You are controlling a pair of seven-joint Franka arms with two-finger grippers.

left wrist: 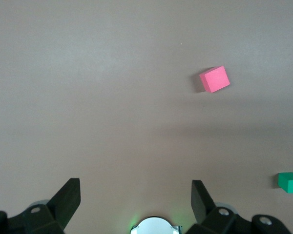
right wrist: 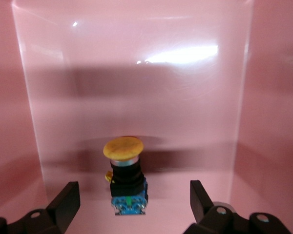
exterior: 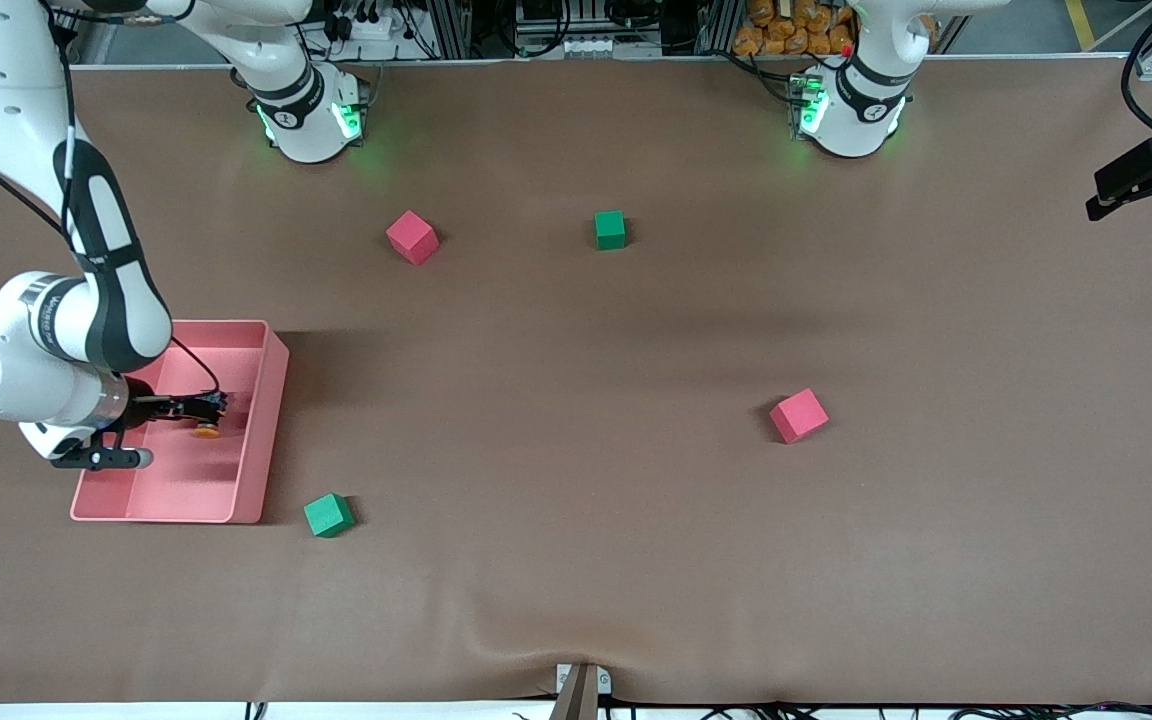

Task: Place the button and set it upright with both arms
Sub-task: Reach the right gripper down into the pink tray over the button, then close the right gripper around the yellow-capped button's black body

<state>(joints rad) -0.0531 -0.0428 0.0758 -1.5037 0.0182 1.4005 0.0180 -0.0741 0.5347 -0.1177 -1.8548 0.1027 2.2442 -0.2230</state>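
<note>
Right gripper [right wrist: 129,204], jaws wide and empty, is above the orange-capped black push-button [right wrist: 126,179] inside the pink plastic tray [exterior: 256,420]; off-centre closure could topple it. Left gripper [left wrist: 136,202] waits, spread wide and empty.

Lighting: bright, even, overhead. Soft shadows beside each cube and the pink tray [exterior: 254,420]. Glare: white streak on the tray floor, right wrist view. Focus: sharp throughout.

A big brown desk [exterior: 576,560] fills the room, with dark wires and metal racks [exterior: 576,25] along one edge.
</note>
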